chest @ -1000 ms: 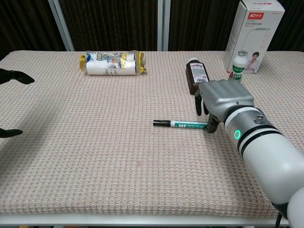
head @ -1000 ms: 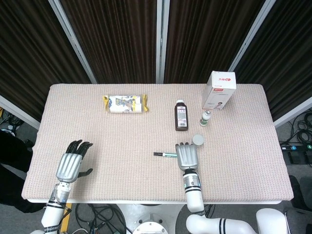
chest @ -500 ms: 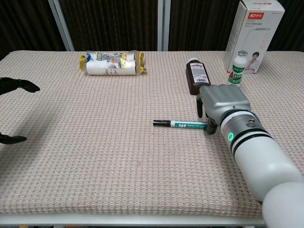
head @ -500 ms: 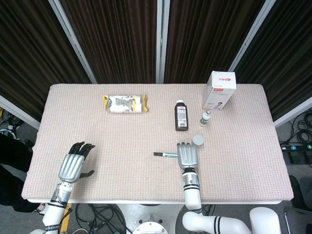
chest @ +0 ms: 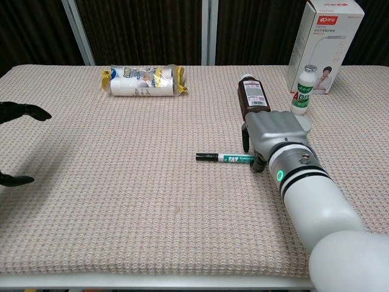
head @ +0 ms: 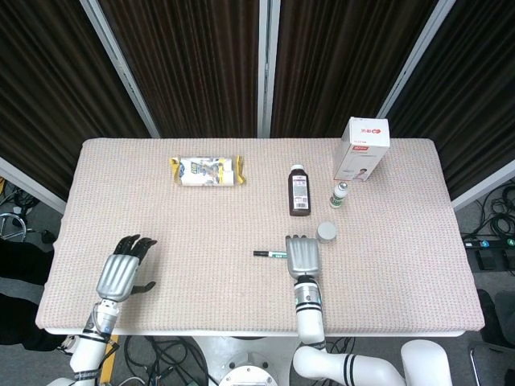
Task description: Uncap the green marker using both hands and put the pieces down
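Note:
The green marker (head: 269, 254) (chest: 223, 159) lies flat on the table, black end pointing left. My right hand (head: 302, 256) (chest: 275, 132) covers its right end, back upward; the fingers (chest: 245, 137) hang down on the far side and the thumb (chest: 259, 165) sits on the near side. The marker rests on the cloth and its right end is hidden under the hand. My left hand (head: 121, 274) hovers far to the left with fingers spread and nothing in it; the chest view shows only its dark fingertips (chest: 21, 112) at the left edge.
A brown medicine bottle (head: 298, 191) (chest: 252, 97) lies just beyond the right hand. A grey round lid (head: 327, 232), a small white bottle (head: 339, 195) (chest: 302, 91) and a white box (head: 362, 149) (chest: 322, 42) are at the back right. A yellow snack packet (head: 208, 171) (chest: 143, 82) lies at the back left.
My right hand has slid left along the marker, covering more of its right end. The marker has not moved. The left hand has drawn back slightly.

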Robot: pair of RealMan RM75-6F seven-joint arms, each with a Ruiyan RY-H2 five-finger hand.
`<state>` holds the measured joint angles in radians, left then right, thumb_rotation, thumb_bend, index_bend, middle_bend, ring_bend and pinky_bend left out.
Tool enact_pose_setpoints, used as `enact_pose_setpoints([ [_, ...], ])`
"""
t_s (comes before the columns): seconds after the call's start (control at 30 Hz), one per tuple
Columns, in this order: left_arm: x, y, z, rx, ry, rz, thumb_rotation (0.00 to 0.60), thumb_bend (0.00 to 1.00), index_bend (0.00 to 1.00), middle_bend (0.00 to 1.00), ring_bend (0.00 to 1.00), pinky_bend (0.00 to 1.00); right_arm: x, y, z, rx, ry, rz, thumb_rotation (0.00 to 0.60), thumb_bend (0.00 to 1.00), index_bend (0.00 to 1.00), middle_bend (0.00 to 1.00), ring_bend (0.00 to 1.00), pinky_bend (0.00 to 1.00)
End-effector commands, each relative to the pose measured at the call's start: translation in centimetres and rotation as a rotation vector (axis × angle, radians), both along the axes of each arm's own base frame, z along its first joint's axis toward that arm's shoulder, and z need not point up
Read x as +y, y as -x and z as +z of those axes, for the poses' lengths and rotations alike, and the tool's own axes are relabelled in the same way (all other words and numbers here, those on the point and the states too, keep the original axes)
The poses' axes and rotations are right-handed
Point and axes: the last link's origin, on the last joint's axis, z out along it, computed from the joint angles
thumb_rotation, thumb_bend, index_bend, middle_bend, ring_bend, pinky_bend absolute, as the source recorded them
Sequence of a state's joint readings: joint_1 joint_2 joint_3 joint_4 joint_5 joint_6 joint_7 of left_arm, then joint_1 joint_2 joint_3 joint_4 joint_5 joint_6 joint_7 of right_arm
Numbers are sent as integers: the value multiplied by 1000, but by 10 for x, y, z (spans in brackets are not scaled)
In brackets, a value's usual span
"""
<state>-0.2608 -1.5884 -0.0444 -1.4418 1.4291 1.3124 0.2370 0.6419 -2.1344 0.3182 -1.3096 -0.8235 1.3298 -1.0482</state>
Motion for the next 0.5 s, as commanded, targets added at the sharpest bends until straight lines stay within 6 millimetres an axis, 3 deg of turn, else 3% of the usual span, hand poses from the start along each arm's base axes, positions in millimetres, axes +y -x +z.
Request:
enact_pose_setpoints([
  [0.03,0,0,0,1,2,1,600,2,196,164,94,126,0,-1,-1,1,-3,0,600,216,484,487,479,648],
  [0.5,0,2,-2,1,18,12,600,2,196,165,94,127,0,-3,-6,10,-9,-7,600,223,502,536,503,647],
])
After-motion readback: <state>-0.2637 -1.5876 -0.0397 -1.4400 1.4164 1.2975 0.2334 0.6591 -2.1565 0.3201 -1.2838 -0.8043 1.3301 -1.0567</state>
